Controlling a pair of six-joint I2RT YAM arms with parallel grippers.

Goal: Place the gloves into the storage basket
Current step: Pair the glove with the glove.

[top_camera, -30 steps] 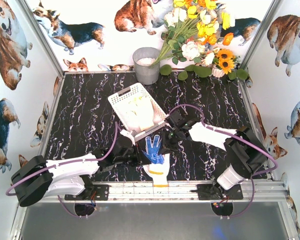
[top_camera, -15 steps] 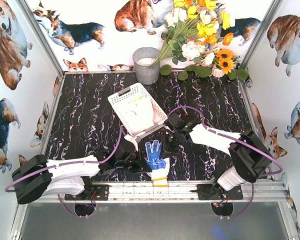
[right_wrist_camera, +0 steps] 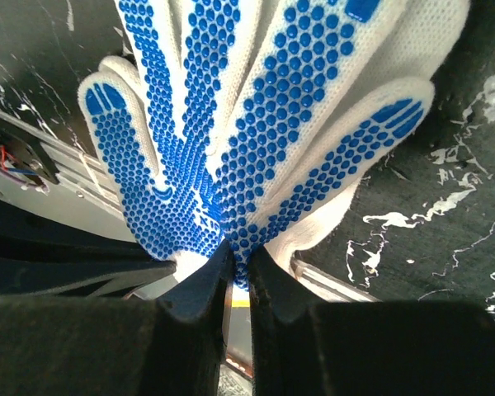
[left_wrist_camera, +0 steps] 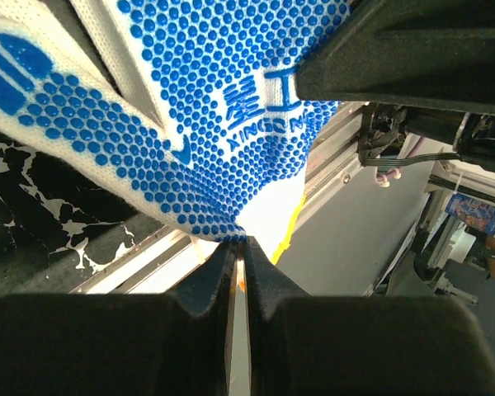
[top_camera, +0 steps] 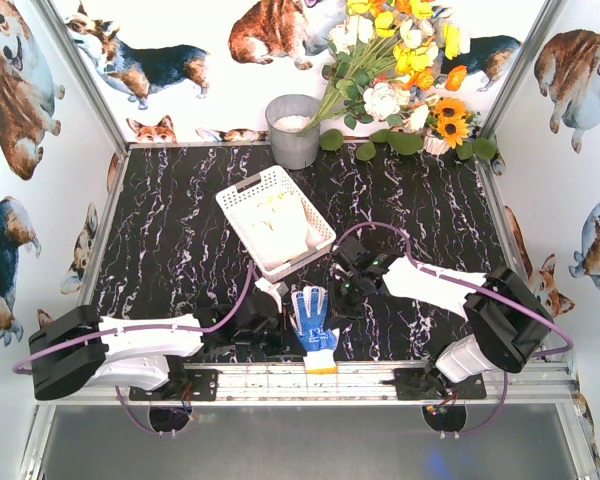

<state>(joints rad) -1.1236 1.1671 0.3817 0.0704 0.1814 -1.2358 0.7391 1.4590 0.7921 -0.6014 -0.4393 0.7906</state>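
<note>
Blue-dotted gloves run six-to-twelve, fingers toward twelve. Two gloves, stacked; my left gripper (left_wrist_camera: 239, 242) and right gripper (right_wrist_camera: 238, 249) both pinch them.

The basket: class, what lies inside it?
White gloves lie piled inside the basket, filling its nearer half. How many there are cannot be told, since the top ones cover anything beneath them and that part of the floor.

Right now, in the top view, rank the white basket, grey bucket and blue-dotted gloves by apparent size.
1. Largest: white basket, clearly.
2. Then grey bucket and blue-dotted gloves: they look about alike, and the gloves may sit nearer the camera, so I won't rank them.
</note>
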